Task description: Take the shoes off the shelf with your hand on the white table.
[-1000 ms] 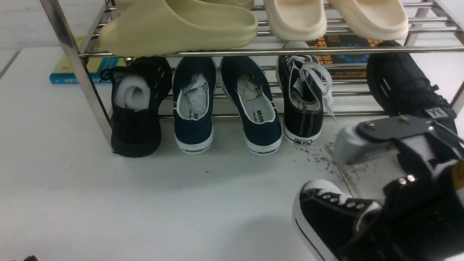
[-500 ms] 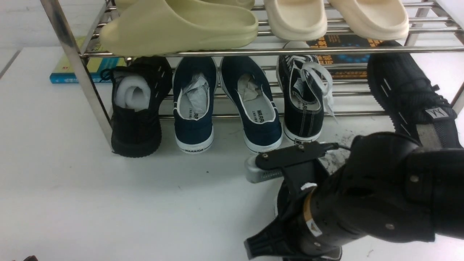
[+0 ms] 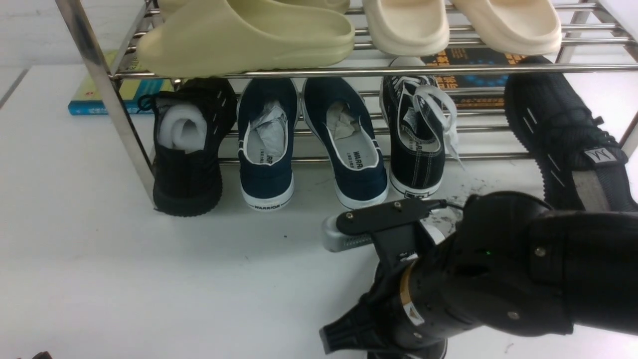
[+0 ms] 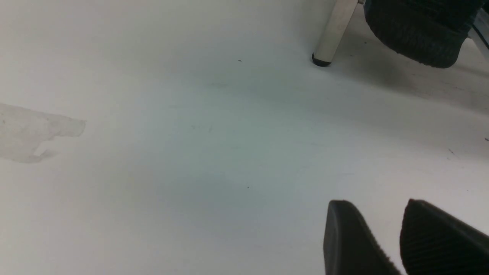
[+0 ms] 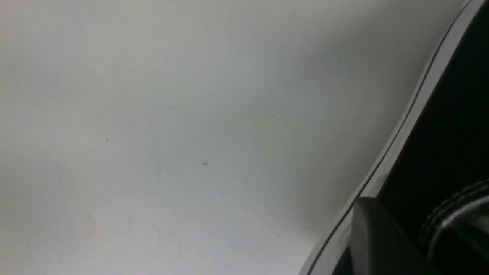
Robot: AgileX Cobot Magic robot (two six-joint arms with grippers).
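Behind the white table (image 3: pixel 75 239) a white wall (image 3: pixel 30 30) is being shown; a blue-edged book (image 3: pixel 99 99) and a dark book (image 3: pixel 473 75) are being displayed flat at its rear; all is being lit softly.

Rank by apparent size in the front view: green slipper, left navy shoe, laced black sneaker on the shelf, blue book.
Green slipper
Left navy shoe and laced black sneaker: about alike
Blue book, partly hidden

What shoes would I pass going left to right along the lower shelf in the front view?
Left black knit sneaker, first navy slip-on, second navy slip-on, black lace-up sneaker, right black knit sneaker.
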